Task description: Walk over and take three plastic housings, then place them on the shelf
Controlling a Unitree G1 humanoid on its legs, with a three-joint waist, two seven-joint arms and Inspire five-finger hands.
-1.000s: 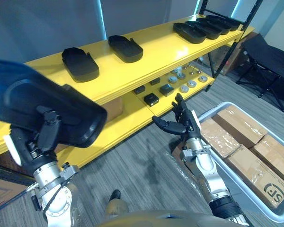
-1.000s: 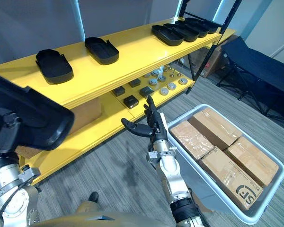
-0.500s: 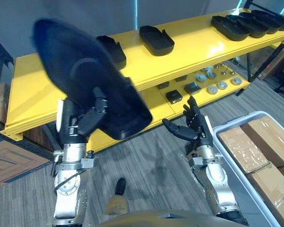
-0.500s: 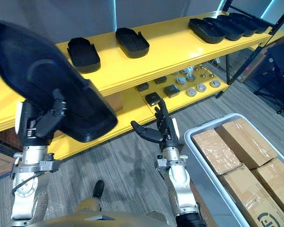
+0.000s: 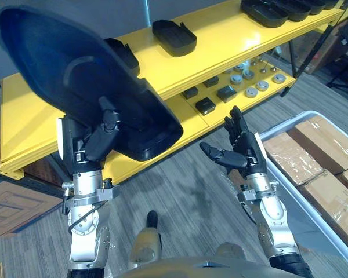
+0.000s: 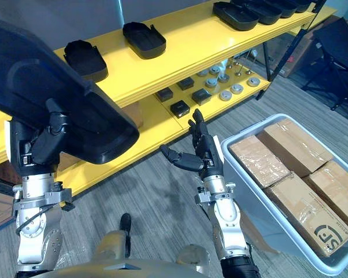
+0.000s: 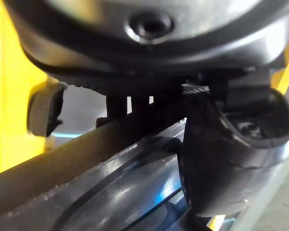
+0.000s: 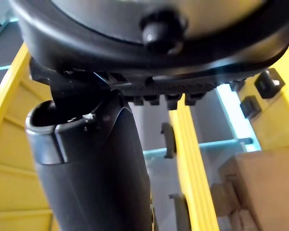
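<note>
One large black plastic housing (image 5: 87, 87), a shallow moulded shell, sits in my left hand (image 5: 95, 139). My fingers and thumb are curled onto its near edge, and I hold it raised and tilted in front of the yellow metal shelf (image 5: 220, 43). On the top board lie several more black housings, all hollow side up, so I judge this step to be setting mine down beside them. I grip only one edge, so most of the shell hangs out past my hand and will want to swing. I should level it first, hollow side up like the others, and carry it over a bare stretch of board clear of all neighbours. Then I lower it until the base rests flat, well back from the front lip, and only then ease my fingers off. My right hand (image 5: 240, 153) is empty, fingers spread, over the floor beside the grey plastic bin (image 6: 261, 226) of cardboard boxes (image 6: 296, 197). It could steady the far end if the shell tips.
</note>
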